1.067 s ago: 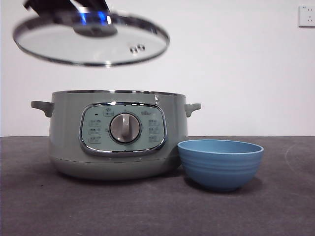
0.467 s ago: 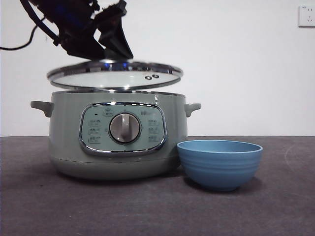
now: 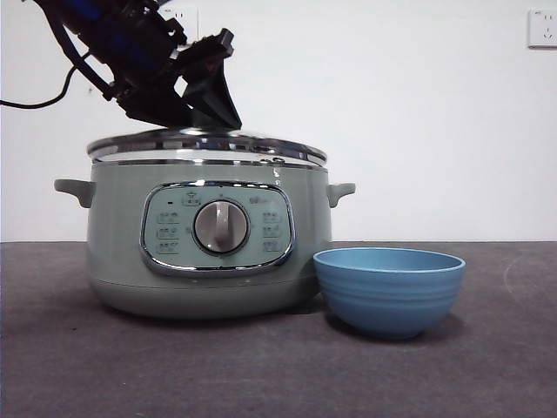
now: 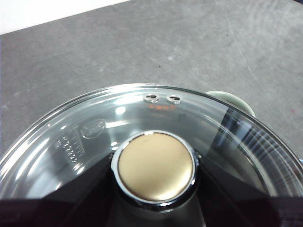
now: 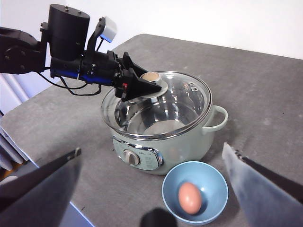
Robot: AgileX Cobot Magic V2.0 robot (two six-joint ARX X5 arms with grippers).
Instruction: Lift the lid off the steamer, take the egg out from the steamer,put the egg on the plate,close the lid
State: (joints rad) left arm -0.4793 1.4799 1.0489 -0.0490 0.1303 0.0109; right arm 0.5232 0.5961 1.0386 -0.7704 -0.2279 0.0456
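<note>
The glass lid [image 3: 207, 144] hovers just above the pale green steamer [image 3: 122, 248], its chrome rim just clear of the pot's edge. My left gripper [image 3: 204, 113] reaches down from the upper left and is shut on the lid's knob [image 4: 155, 166], with a black jaw on each side of it. In the right wrist view the egg [image 5: 190, 197] lies in the blue plate [image 5: 208, 172], which stands just in front of the steamer [image 5: 189, 146]. High above both, my right gripper [image 5: 151, 149] hangs open and holds nothing. The plate [image 3: 389, 292] shows at the pot's right in the front view, where its wall hides the egg.
Dark grey table [image 3: 261, 374] runs under everything, with a white wall behind. The left arm's body and cable [image 5: 61, 52] stretch over the table on the pot's far-left side. A table edge [image 5: 47, 189] lies close to the steamer's control panel side.
The left gripper has brought the lid down from high at the left to just above the steamer. The plate has not moved.
</note>
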